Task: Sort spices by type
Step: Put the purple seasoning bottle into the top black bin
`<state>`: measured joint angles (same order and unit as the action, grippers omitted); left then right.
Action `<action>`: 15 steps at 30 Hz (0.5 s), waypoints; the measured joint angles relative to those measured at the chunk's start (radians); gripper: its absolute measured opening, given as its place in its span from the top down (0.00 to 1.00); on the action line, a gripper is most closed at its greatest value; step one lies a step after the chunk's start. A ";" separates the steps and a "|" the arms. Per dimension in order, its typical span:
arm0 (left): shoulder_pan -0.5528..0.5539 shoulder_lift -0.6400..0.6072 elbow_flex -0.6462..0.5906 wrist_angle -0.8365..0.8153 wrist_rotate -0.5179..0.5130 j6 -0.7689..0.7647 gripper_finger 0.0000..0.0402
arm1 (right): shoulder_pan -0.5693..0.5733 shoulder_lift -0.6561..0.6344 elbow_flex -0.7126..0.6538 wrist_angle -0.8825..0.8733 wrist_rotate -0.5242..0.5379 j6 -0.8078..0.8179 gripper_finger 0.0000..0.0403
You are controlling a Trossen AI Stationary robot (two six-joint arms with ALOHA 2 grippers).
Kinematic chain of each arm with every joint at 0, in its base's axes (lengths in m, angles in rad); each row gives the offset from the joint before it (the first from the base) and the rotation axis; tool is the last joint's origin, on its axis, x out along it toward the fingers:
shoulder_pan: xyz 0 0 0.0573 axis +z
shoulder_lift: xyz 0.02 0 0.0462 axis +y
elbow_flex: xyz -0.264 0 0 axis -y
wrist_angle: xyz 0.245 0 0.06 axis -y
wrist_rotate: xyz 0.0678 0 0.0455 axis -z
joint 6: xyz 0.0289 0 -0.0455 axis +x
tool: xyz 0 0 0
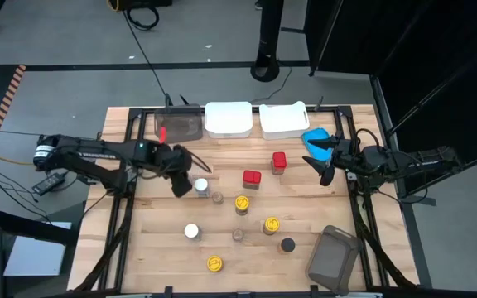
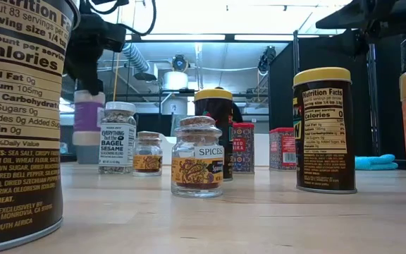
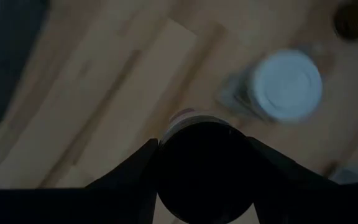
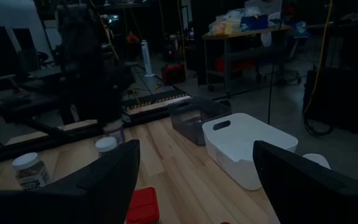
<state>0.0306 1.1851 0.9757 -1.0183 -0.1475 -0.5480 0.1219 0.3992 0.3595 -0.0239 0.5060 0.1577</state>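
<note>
At the front edge of the table (image 1: 139,273) stands a jar with a yellow round lid (image 1: 214,264), alone. Just behind it, a black-capped jar (image 1: 287,245) sits near a grey bin (image 1: 333,257) lying tilted at the front right corner. A white-capped jar (image 1: 191,232) stands to the left, and a small clear glass jar (image 1: 238,234) labelled "SPICES" with a cork-coloured top stands between them. Farther in are two more yellow-lidded jars (image 1: 271,225), dark tins with nutrition labels, one beside the other at a slant. Another small glass jar (image 1: 217,198) stands just beyond, beside a white-lidded sesame jar (image 1: 201,186).

The left gripper (image 1: 180,184) is over the table's left middle, fingers pressed against a jar with a pale purple body (image 2: 88,116) and a black cap, held clear above the wood in the low view, next to the sesame jar.

Behind these, two red square-capped tins (image 1: 252,178) stand apart near the middle. The right gripper (image 1: 323,157) hovers at the right side, fingers spread, holding nothing, by a blue cloth (image 1: 315,141).

Along the far edge stand a second grey bin (image 1: 180,126) and two white tubs (image 1: 228,119).
</note>
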 joint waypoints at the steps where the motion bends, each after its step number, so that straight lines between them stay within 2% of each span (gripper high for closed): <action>1: 0.017 0.000 0.012 -0.007 -0.008 -0.009 0.53 | 0.000 0.000 0.000 -0.001 0.000 0.000 0.20; 7: 0.130 0.000 0.066 -0.051 -0.068 -0.036 0.53 | 0.000 0.000 0.000 -0.003 0.000 0.000 0.20; 15: 0.281 0.000 0.077 -0.060 -0.121 -0.026 0.53 | 0.000 0.000 0.000 -0.023 0.000 0.014 0.20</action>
<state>0.3112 1.1847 1.0527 -1.0786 -0.2686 -0.5737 0.1215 0.3992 0.3594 -0.0474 0.5060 0.1720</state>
